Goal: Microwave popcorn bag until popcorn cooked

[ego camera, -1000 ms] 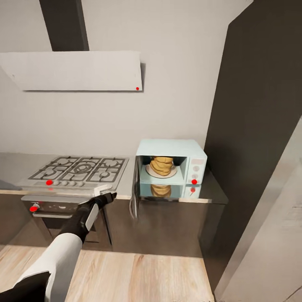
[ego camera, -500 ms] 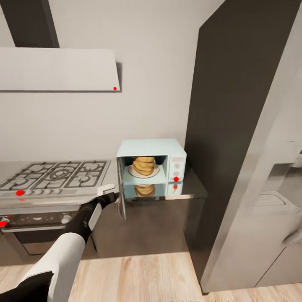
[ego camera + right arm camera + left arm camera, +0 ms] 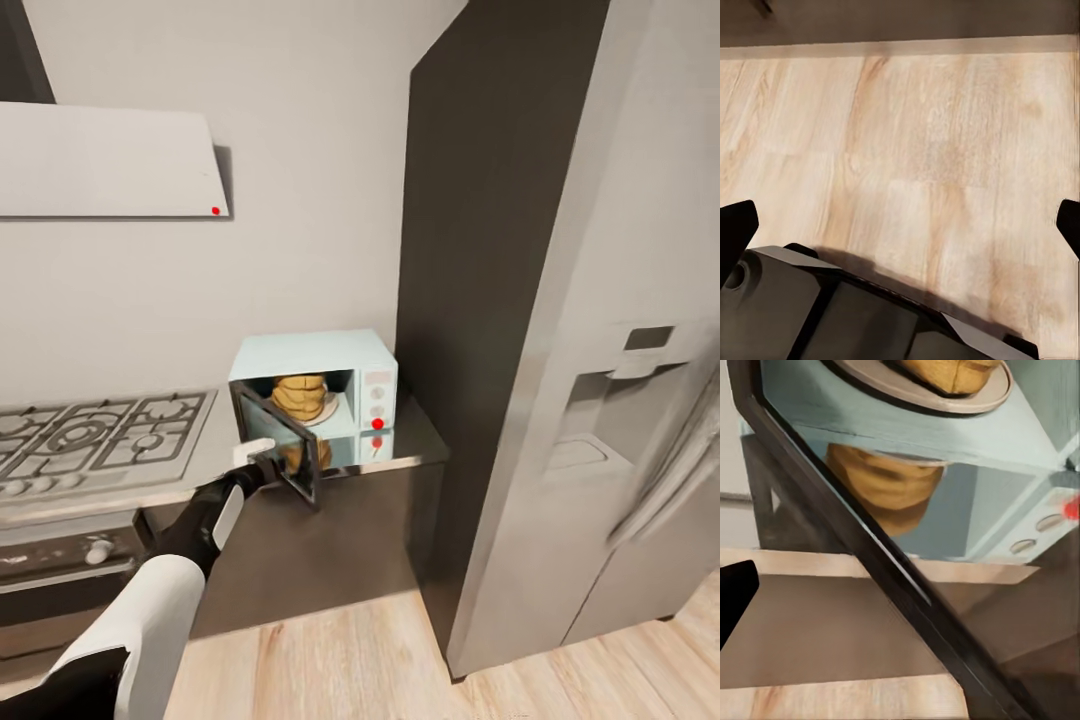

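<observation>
The pale blue microwave stands on the steel countertop beside a tall dark cabinet. Inside it, the tan crumpled popcorn bag sits on a round plate. No popcorn kernels are visible. The dark-framed glass door hangs at an angle, partly swung in front of the opening. My left gripper is against the door's outer face, open, with one black fingertip showing beside the door's edge. My right gripper hangs open over the wooden floor, holding nothing.
A gas hob with an oven below lies left of the microwave, and a white hood hangs above. A tall dark cabinet and a steel fridge stand to the right. Wooden floor lies in front.
The whole view has shifted as the camera turned right, bringing the fridge in. The microwave door has swung from wide open to partly shut, with my left gripper against it.
</observation>
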Available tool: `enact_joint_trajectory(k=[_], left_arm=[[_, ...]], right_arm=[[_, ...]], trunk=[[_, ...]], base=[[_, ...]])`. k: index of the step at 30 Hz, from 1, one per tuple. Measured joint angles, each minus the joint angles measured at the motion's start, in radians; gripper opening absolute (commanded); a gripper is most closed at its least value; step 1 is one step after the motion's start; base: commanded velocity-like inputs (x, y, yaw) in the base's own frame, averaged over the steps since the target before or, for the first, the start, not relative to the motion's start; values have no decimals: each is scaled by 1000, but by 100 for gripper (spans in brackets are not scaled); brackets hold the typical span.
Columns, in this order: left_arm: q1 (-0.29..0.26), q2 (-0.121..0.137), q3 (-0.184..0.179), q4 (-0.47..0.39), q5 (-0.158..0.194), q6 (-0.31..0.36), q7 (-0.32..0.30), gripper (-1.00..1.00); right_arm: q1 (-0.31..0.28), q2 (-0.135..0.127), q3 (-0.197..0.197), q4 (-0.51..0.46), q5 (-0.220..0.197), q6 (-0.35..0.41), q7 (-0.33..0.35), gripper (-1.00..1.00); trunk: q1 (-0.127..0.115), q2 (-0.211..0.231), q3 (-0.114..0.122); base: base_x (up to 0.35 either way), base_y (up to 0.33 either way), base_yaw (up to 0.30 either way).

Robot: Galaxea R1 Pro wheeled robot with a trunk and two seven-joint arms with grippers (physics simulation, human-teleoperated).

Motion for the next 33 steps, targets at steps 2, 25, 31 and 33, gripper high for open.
enact_joint_trajectory(k=[2,25,31,33], left_arm=[[1,-2,0,0,0,0,0,100],[0,-3,0,0,1,0,-2,100],[0,-1,-1,0,1,0,-1,100],[0,-1,-1,0,1,0,-1,100]], right_arm=[[0,0,0,-1,-1,0,0,100],[-2,-1,-2,-1,-3,-1,-2,100],[-2,0,-2,14,-2,2,-2,100],[-2,0,-2,22,-3,2,-2,100]], trunk=[[0,0,0],[0,0,0],[-1,0,0],[0,0,0]], base=[[0,0,-253],[71,-87,-11],[269,-137,0],[219,-103,0]])
